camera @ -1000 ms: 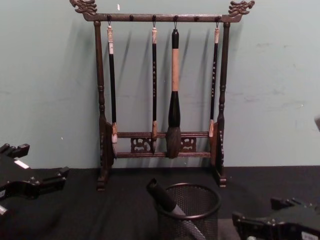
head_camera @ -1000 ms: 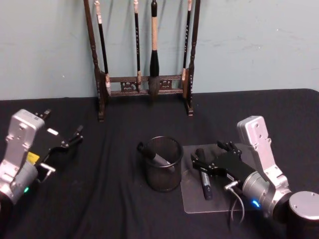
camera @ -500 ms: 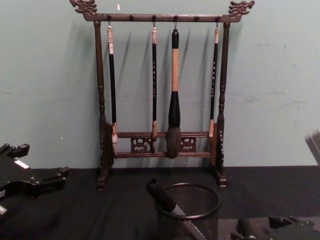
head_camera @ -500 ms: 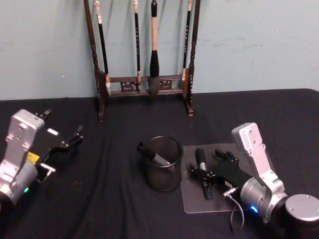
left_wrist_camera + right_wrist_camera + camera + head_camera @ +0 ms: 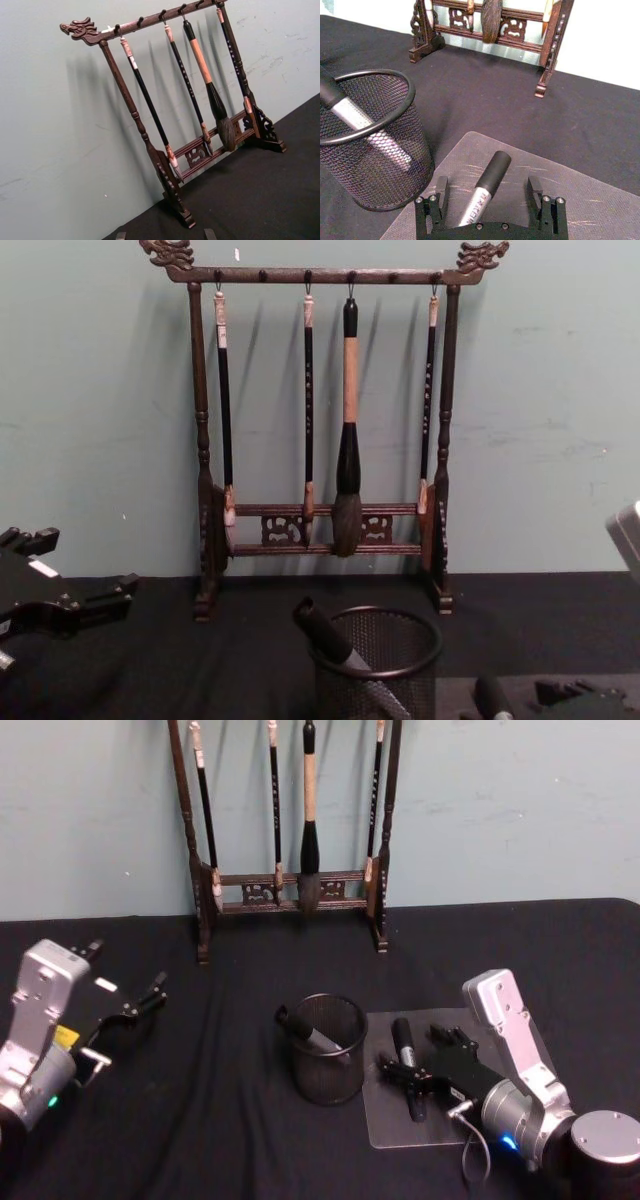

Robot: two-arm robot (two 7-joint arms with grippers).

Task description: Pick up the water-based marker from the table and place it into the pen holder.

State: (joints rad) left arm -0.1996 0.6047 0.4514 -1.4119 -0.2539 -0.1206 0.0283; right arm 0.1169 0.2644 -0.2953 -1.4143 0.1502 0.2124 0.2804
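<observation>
A dark-capped, grey-barrelled water-based marker (image 5: 402, 1035) lies on a clear plastic mat (image 5: 440, 1125) on the black table (image 5: 220, 1120), just right of the pen holder (image 5: 328, 1055). My right gripper (image 5: 412, 1058) is low over the mat and open. In the right wrist view its fingers (image 5: 441, 186) stand on either side of the marker (image 5: 496, 167) without touching it. The round mesh pen holder (image 5: 370, 150) holds another marker (image 5: 352, 117), which leans on the rim. My left gripper (image 5: 125, 1005) is parked open at the table's left.
A tall dark wooden rack (image 5: 290, 885) hung with calligraphy brushes stands at the back of the table against the wall. The pen holder (image 5: 378, 660) is close to the left of the right gripper. Bare black cloth lies between holder and left arm.
My right gripper has drawn back toward me and sunk lower, so the marker's cap end now shows beyond it. The left arm and the pen holder have not moved.
</observation>
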